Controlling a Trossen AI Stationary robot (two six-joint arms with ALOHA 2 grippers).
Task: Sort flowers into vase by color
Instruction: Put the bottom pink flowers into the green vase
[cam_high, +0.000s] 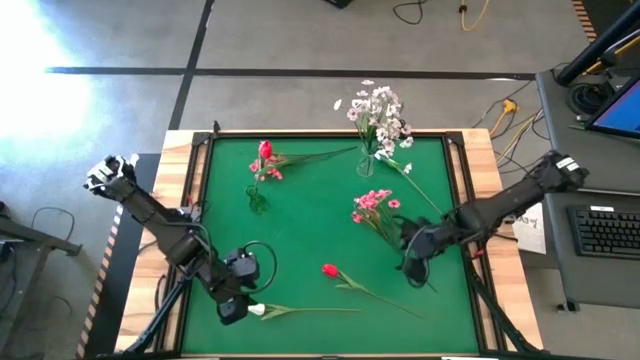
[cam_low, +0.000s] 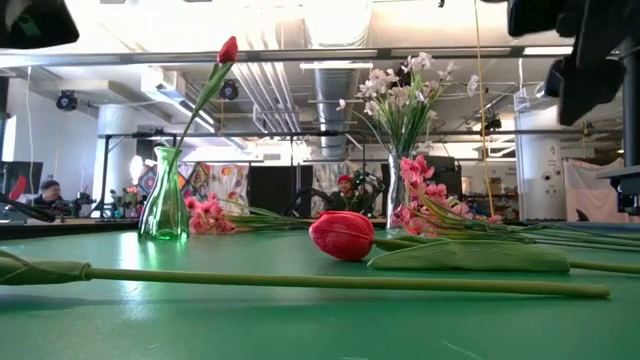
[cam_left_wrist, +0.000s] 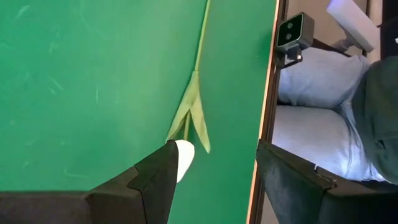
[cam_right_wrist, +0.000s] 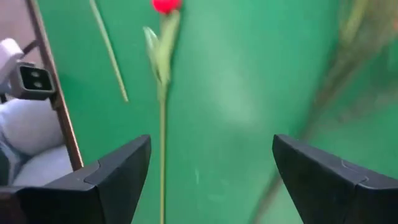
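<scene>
A white-bud flower (cam_high: 300, 311) lies along the near edge, its bud (cam_left_wrist: 184, 158) below my part-open left gripper (cam_high: 232, 312) (cam_left_wrist: 217, 183). A red tulip (cam_high: 331, 270) (cam_low: 342, 235) lies flat near the middle. My open right gripper (cam_high: 413, 262) (cam_right_wrist: 211, 180) hovers over the tulip's stem (cam_right_wrist: 162, 143), beside a pink flower (cam_high: 372, 205) that also lies on the cloth. A green vase (cam_low: 165, 208) holds one red tulip (cam_low: 228, 50), with a second pink flower (cam_high: 268, 172) lying by it. A clear vase (cam_high: 367, 165) holds white sprays (cam_low: 400, 90). My left gripper comes down at the bud end of the white-bud flower, slanting from the table's left. The white bud (cam_left_wrist: 185, 163) is well below the fingers. The flower lies flat on the cloth.
The green cloth is framed by a raised black border (cam_high: 200, 140). A small camera (cam_left_wrist: 292, 34) is mounted at the near edge. Bare cloth lies between the two vases and left of the lying tulip. People show in the room far behind the table.
</scene>
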